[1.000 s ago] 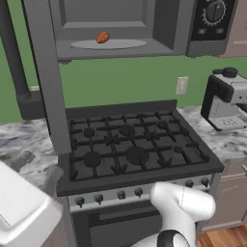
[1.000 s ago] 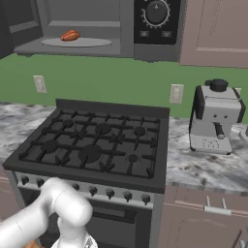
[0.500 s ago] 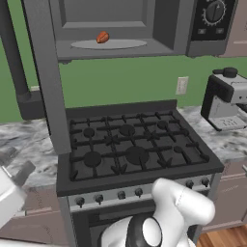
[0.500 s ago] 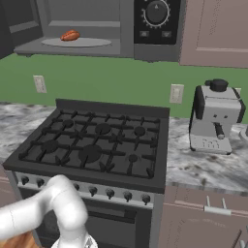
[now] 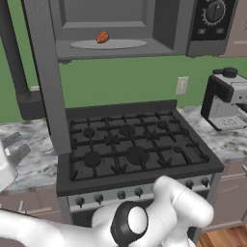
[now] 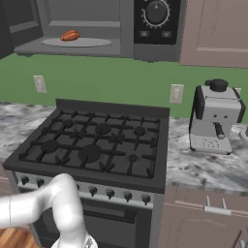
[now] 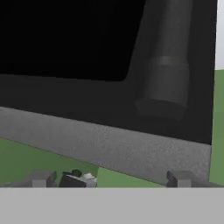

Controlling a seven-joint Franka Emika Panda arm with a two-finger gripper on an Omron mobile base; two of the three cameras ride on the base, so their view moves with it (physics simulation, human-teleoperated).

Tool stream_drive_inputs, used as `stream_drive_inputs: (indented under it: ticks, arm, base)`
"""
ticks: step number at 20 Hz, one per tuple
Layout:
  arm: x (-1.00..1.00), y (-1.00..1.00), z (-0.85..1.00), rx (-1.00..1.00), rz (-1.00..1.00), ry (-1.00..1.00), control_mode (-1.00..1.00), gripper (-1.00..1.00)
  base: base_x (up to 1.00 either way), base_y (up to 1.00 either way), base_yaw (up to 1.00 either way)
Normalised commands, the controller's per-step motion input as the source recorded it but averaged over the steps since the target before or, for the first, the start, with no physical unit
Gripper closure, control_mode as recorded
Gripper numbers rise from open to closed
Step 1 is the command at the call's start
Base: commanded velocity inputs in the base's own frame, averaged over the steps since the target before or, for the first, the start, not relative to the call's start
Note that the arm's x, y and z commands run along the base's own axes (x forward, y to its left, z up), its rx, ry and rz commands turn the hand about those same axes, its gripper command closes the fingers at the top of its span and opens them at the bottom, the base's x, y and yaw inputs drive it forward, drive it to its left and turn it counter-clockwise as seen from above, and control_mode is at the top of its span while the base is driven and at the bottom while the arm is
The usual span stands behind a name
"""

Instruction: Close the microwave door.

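Since 0.5 s ago the hand has climbed at the far left of the left base view, and the elbow has swung in a bit higher in front of the stove [image 5: 135, 144]. Door, oven and counter items are unchanged.

Pincer [image 5: 16, 146]: fingers spread wide and nothing between them. In the hand view both tips sit well apart at the bottom edge.

Closest to it is the microwave door [image 5: 46, 72], hanging open and pointing out toward the robot. The hand view looks straight at the door's outer face from below, w/ its grey bottom edge just ahead of the tips. No contact that I can see. Above the tips is the black window [image 7: 65, 35]. Up and to the right of the tips is the lower end of the thick bar handle [image 7: 168, 65].

Beyond the door, on its far side from the pincer, is the microwave [image 5: 164, 29]. Its cavity is open, w/ a round plate [image 5: 108, 44] and a reddish bit of food [image 5: 102, 37] on it. The dial panel [image 5: 212, 19] is further over. Farthest from the pincer is the coffee machine [image 5: 226, 99] on the counter past the stove.

Step, as I judge it: approach. The hand is lining up on the door's outer side and the push hasn't begun.

Next move prob. needs the fingers or palm laid on the outer panel near the handle end, away from the hinge. Then sweep toward the cavity along the door's arc until it seats. Gripping shouldn't be needed. The main risk is sliding off under the bottom edge, since the hand sits low.
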Motion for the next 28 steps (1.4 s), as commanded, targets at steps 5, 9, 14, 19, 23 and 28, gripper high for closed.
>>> stream_drive_inputs:
  ticks: [5, 9, 14, 19, 23, 28]
  arm:
    - [0.34, -0.72, 0.03, -0.06, -0.20, 0.00, -1.00, -1.00]
    - [0.08, -0.84, 0.09, -0.05, -0.25, -0.01, -1.00, -1.00]
    - [0.00, -0.93, 0.18, -0.03, -0.22, -0.10, -1.00, -1.00]
    - [0.00, -1.00, 0.17, -0.01, -0.09, -0.19, -1.00, -1.00]
    - [-0.02, -1.00, 0.04, -0.04, -0.01, -0.25, -1.00, -1.00]
    - [0.07, -0.93, 0.00, -0.12, 0.00, -0.30, -1.00, -1.00]
  base:
    - [0.00, 0.00, 0.00]
    - [0.00, 0.00, 0.00]
    - [0.00, 0.00, 0.00]
    - [0.00, 0.00, 0.00]
    - [0.00, 0.00, 0.00]
    - [0.00, 0.00, 0.00]
